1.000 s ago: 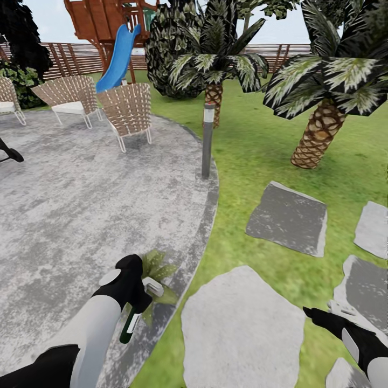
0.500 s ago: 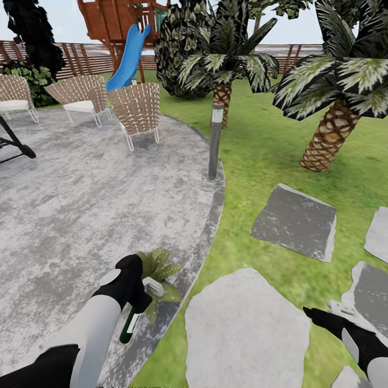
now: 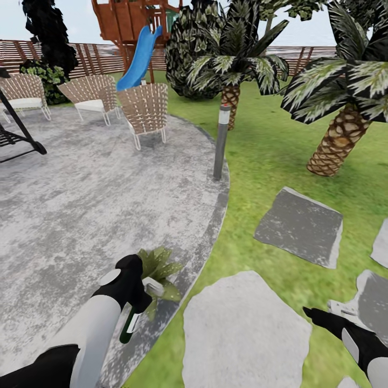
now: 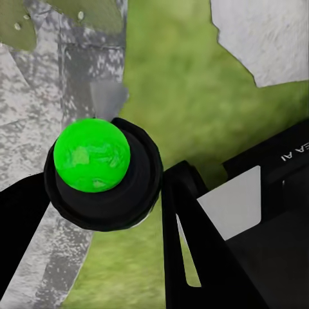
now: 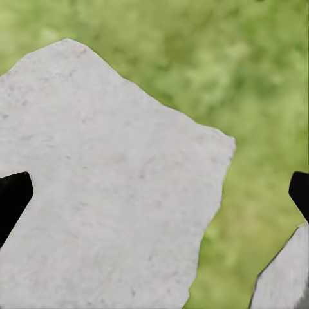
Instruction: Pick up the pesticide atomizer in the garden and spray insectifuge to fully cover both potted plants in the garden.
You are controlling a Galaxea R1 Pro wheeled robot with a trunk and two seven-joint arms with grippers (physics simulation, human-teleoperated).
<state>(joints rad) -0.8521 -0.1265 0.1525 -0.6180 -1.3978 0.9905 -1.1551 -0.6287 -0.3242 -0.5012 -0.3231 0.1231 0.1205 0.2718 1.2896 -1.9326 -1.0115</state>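
Green leaves of one potted plant (image 3: 157, 269) lay just beyond your left gripper (image 3: 141, 295), which was clamped on the pesticide atomizer (image 3: 131, 321) over the patio (image 3: 81, 215) edge; you needed its nozzle aimed squarely at them. Right gripper (image 3: 323, 313) hung apart, empty.

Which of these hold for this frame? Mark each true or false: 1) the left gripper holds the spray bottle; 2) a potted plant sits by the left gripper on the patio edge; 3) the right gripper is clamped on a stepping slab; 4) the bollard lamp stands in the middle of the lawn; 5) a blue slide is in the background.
1) True: the left gripper is closed on the pesticide atomizer.
2) True: the potted plant is beside it.
3) False: the right gripper hangs open and empty over the stepping slab.
4) False: the bollard lamp stands at the patio rim.
5) True: blue slide.
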